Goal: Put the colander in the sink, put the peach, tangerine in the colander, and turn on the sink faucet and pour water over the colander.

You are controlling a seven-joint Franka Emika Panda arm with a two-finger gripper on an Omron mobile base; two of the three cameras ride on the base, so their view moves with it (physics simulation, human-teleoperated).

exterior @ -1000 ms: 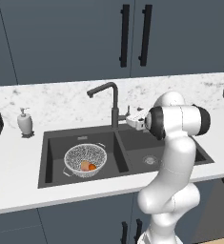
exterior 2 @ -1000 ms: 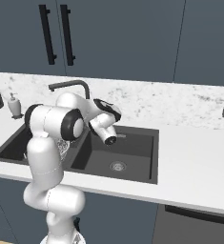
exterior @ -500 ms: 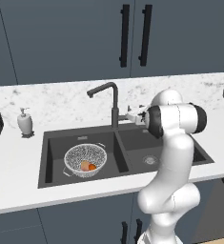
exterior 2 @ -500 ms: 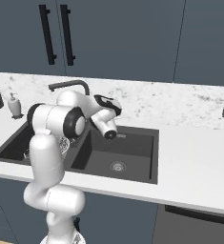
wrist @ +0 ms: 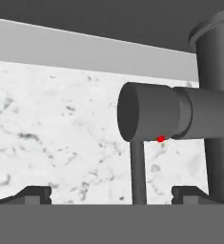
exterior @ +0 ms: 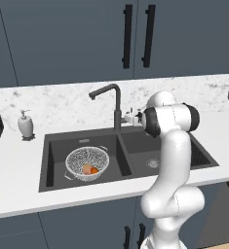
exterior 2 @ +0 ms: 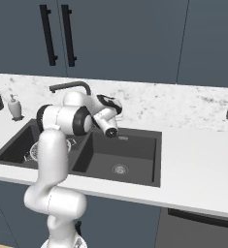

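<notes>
The claw (wrist: 111, 194) is spread wide, its two dark fingertips (wrist: 35, 194) standing well apart with nothing pinched between them. In the hand view the faucet's side lever (wrist: 138, 176) drops straight down between those tips at about 6 o'clock, a thin rod hanging from a stubby dark cylinder (wrist: 151, 113) with a small red dot on its underside. That cylinder juts from the upright faucet post at 3 o'clock. Behind it lies white marble, with a pale grey band across 12 o'clock.

From the left base view the claw (exterior: 131, 116) sits just beside the base of the sink faucet (exterior: 112, 99), on its 3 o'clock side, above the back rim of the sink (exterior: 52, 141). Whether a fingertip actually touches the lever I cannot tell. The gooseneck spout arcs over toward 9 o'clock, ending above the left basin.

The colander (exterior: 87, 163) rests in that left basin, upright. Inside it sit the peach (exterior: 86, 168) and, touching it at 3 o'clock, the tangerine (exterior: 94, 170). The right basin holds a round drain (exterior: 153, 163), partly hidden by the white arm.

A white soap dispenser (exterior: 25, 123) stands on the marble counter (exterior: 18, 170) at 9 o'clock of the sink. Dark cabinet doors with black handles (exterior: 128, 36) hang above.
</notes>
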